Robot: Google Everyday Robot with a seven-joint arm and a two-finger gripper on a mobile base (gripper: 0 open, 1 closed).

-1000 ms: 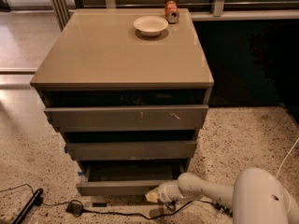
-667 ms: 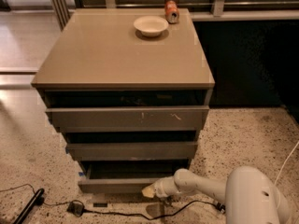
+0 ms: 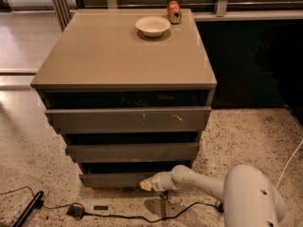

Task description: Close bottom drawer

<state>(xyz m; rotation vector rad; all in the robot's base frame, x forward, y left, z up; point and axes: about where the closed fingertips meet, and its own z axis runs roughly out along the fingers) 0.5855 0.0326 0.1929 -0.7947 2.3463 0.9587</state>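
The bottom drawer (image 3: 111, 179) is the narrowest grey front, lowest in the cabinet, near the floor. It stands out a little from the cabinet body, with a dark gap above it. My gripper (image 3: 147, 184) is at the end of the white arm (image 3: 199, 182), low at the drawer front's right part, its pale tip against or just at the front. The medium drawer (image 3: 132, 152) and the widest drawer (image 3: 128, 119) with pale scratch marks sit above, both slightly out.
A white bowl (image 3: 152, 26) and an orange can (image 3: 173, 11) stand on the cabinet top (image 3: 118, 56). A black cable and plug (image 3: 75, 211) lie on the speckled floor in front. A dark wall panel is to the right.
My gripper has moved left along the floor level toward the bottom drawer front, and the drawer front now sits further in than before.
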